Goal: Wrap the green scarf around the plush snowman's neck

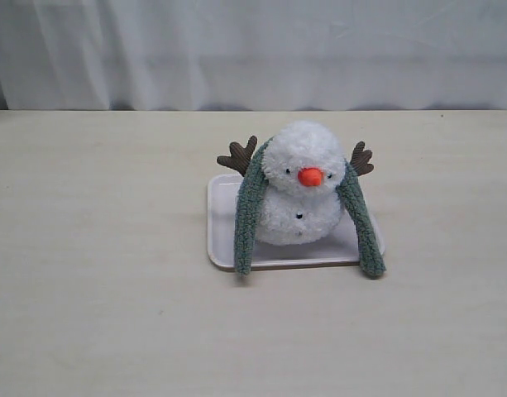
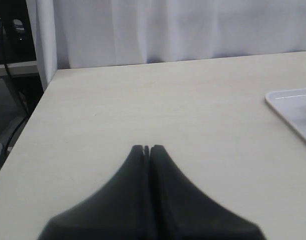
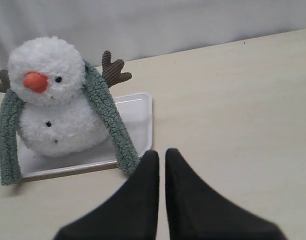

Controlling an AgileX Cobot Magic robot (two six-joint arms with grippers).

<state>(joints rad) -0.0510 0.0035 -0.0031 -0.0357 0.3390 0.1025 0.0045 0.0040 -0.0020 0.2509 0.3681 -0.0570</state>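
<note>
Left pincer: my left pincer (image 2: 147, 148) was fully closed, black fingers pressed tip to tip with nothing between them. It hung over bare worktop, well apart from the toy.
Right pincer: my right pincer (image 3: 161, 152) was almost closed, only a thin slit between the two black fingers, holding nothing. It was held up high, well short of the tray and the scarf end.
Snowman: the small fluffy white two-ball plush snowman (image 1: 298, 194) stood upright on the tray, facing the exterior camera. It had an orange carrot nose (image 1: 311, 176) and black eyes and buttons. Brown twig arms (image 1: 238, 155) stuck out on both sides behind the head.
Scarf: the long fuzzy grey-green fleece scarf (image 1: 249, 215) ran behind the head and came down over both sides. Its two ends hung in front, one each side of the body, apart and not crossed. Both rounded ends lay past the tray's front edge on the worktop.
Neck: the neck crease (image 1: 279, 192) showed bare white at the front, with the scarf against it only at the sides.
Tray: the shallow white rectangular plastic tray (image 1: 224, 240) lay flat mid-worktop under the snowman. The same tray (image 2: 292, 107) showed a corner in the left wrist view.
Worktop: pale beige wood-grain worktop (image 1: 104, 273).
Backdrop: a white curtain (image 1: 253, 50) hung behind the far edge.
</note>
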